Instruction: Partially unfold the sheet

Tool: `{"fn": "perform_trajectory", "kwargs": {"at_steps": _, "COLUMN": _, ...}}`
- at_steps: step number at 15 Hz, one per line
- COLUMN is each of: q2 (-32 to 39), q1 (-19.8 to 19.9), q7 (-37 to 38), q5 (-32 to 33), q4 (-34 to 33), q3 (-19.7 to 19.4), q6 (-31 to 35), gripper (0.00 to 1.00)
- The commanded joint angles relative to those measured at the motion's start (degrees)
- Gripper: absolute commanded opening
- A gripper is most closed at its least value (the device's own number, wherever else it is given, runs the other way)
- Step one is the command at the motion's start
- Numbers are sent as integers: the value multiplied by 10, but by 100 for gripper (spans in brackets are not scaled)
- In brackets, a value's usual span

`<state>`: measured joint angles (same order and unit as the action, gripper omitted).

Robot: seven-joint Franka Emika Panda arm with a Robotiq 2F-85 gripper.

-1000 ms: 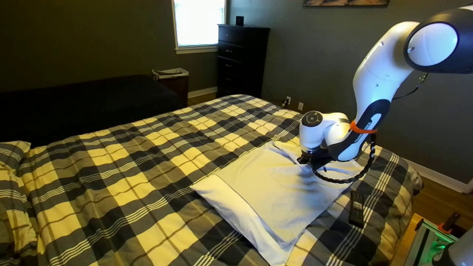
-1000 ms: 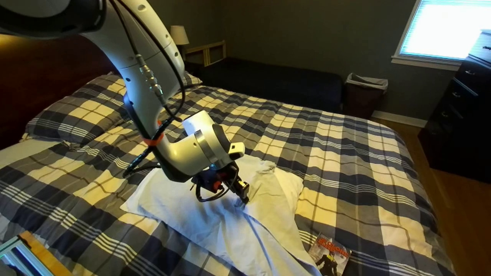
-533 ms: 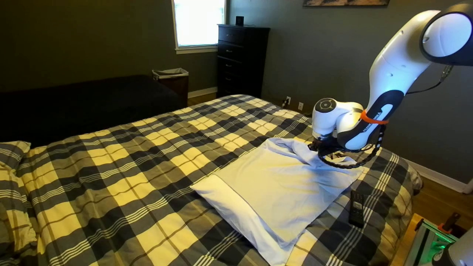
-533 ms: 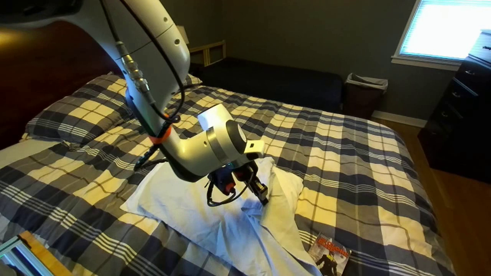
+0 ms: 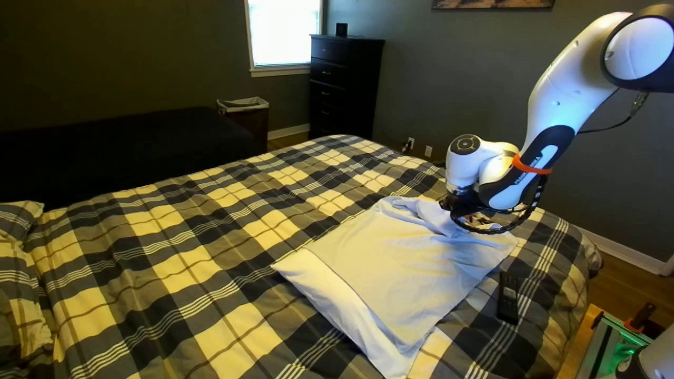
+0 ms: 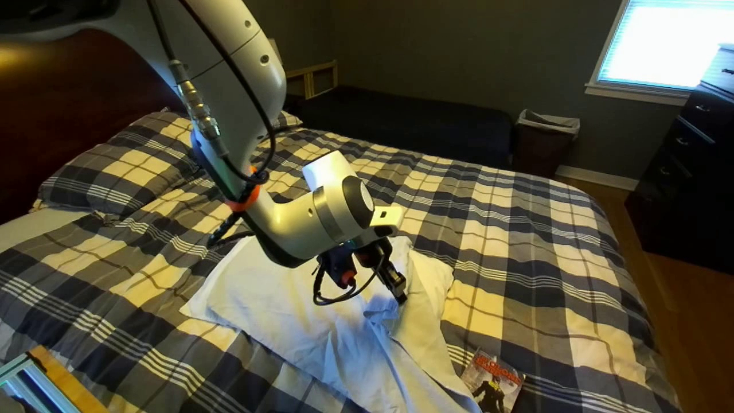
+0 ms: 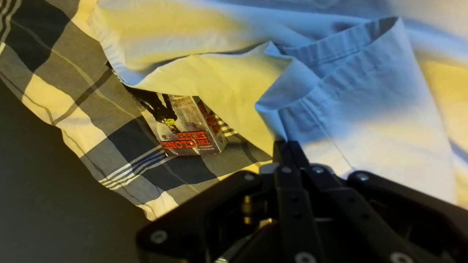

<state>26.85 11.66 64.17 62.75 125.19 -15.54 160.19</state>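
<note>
Plaid bedspread (image 5: pixel 184 226) in yellow, black and white, widest in both exterior views. On it lies the sheet (image 5: pixel 384 263) — a pale, layered rectangle, white to bluish, yellowish in places. Along one side a lower layer shows as a smooth strip. Near the gripper (image 7: pixel 287 146) it turns rumpled; in the wrist view I see a puckered seam and a raised, gaping fold. I have the fingers tight together, pinching the sheet's edge. Book (image 7: pixel 188 126), cover up, one end behind the sheet. Remote (image 5: pixel 508 297) — dark, slim — just beside the sheet.
</note>
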Motion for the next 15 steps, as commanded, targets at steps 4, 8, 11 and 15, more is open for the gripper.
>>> {"fn": "perform_trajectory", "kwargs": {"at_steps": 4, "q2": 55, "q1": 8, "q7": -71, "q5": -144, "q4": -106, "q3": -15, "q6": -39, "gripper": 0}}
{"fn": "perform_trajectory", "kwargs": {"at_steps": 8, "q2": 101, "q1": 0, "q7": -81, "q5": -198, "q4": -175, "q3": -36, "q6": -47, "gripper": 0}}
{"fn": "perform_trajectory", "kwargs": {"at_steps": 11, "q2": 140, "q1": -5, "q7": -82, "q5": -234, "q4": -231, "q3": -54, "q6": -48, "gripper": 0}}
{"fn": "perform_trajectory", "kwargs": {"at_steps": 15, "q2": 186, "q1": -5, "q7": -91, "q5": -289, "q4": -293, "q3": -73, "q6": -31, "gripper": 0}}
